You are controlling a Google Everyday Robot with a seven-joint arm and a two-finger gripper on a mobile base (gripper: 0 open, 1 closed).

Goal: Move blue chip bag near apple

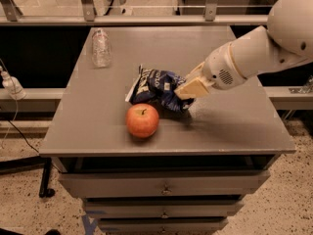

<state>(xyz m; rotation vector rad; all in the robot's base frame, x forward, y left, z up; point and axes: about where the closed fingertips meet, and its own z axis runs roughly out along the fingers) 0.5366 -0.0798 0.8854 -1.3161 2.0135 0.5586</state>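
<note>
Table (234,126): 1 apple (143,120), bag (155,84) (in pincer (190,91))

The light is dim and warm, falling from above. My gripper (190,88), clamped on the chip bag (156,84) right of centre, casts a soft shadow on the table (234,126); the apple (143,120) darkens its own base.

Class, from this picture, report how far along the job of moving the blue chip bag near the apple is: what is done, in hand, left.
Done: the blue chip bag is just behind the apple, close to it, low over the grey table. In hand: the gripper holds the bag's right edge. Left: probably only to let go and draw the arm away.
</note>
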